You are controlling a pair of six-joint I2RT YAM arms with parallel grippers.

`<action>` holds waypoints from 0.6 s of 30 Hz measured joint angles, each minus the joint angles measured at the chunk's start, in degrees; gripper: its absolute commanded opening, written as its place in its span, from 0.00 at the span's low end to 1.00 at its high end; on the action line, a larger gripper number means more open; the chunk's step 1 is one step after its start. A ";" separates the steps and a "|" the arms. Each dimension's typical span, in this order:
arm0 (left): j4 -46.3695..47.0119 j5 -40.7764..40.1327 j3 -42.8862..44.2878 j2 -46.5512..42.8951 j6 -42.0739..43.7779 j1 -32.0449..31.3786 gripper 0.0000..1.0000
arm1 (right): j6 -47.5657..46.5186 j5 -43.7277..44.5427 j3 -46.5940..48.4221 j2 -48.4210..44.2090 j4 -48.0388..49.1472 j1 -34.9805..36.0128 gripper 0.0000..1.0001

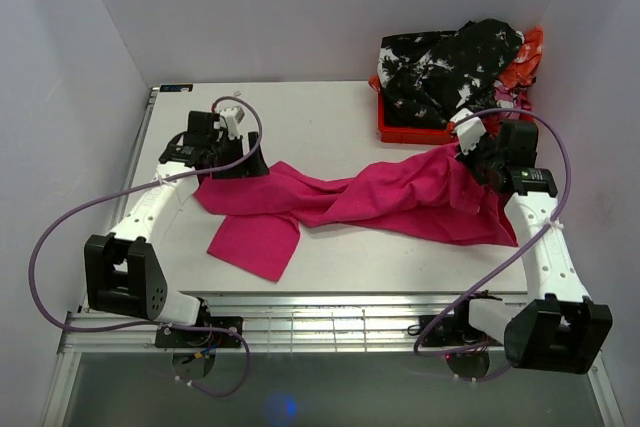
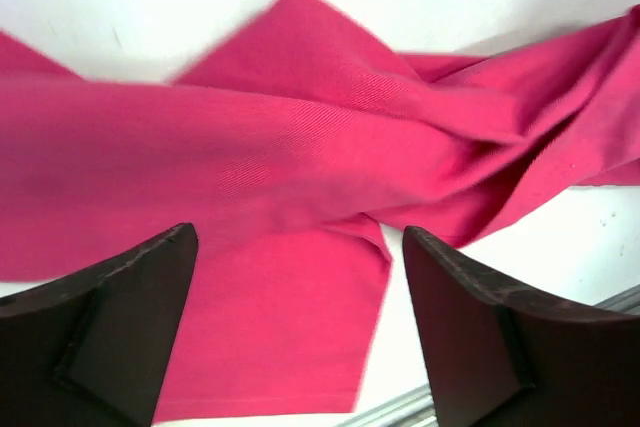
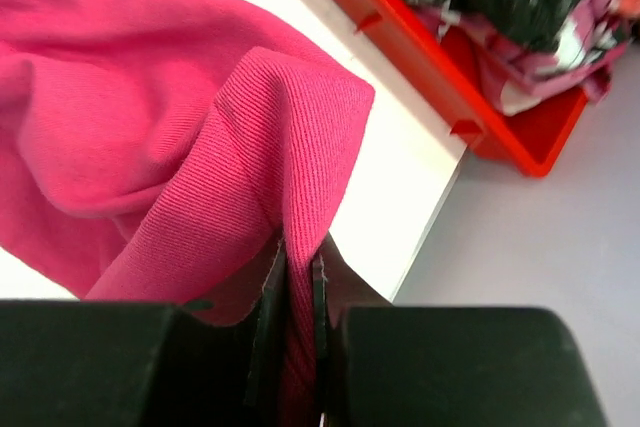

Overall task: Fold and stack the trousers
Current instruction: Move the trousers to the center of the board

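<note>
The magenta trousers [image 1: 400,197] lie crumpled across the white table, one leg end spread flat near the front left. My left gripper [image 1: 235,165] hovers over their left end. In the left wrist view its fingers [image 2: 130,307] stand wide apart and open above the cloth [image 2: 300,147], gripping nothing. My right gripper [image 1: 468,155] is at the trousers' right end, near the crate. The right wrist view shows it [image 3: 297,267] shut on a raised fold of the pink cloth [image 3: 120,127].
A red plastic crate [image 1: 410,134] stands at the back right corner, heaped with dark white-printed clothes [image 1: 445,62]. In the right wrist view the crate's corner juts beyond the table's right edge [image 3: 400,187]. White walls surround the table [image 1: 330,117].
</note>
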 measured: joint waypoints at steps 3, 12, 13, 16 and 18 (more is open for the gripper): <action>-1.05 2.12 5.49 -0.24 7.85 1.95 0.95 | -0.39 -0.09 0.42 3.30 -0.50 -2.43 0.08; -11.23 10.49 5.84 -0.72 38.71 7.87 0.91 | 2.10 -3.54 7.15 8.44 -7.65 -4.11 0.08; -13.16 11.52 4.57 -0.96 42.75 7.76 0.90 | 2.51 -4.00 8.28 8.68 -8.72 -4.13 0.08; -17.49 12.70 -0.87 -2.12 52.28 6.93 0.88 | 3.34 -5.22 11.54 9.86 -10.99 -4.26 0.08; -18.64 12.61 -4.79 -2.43 56.22 6.54 0.86 | 3.96 -5.73 13.46 10.93 -12.44 -4.48 0.08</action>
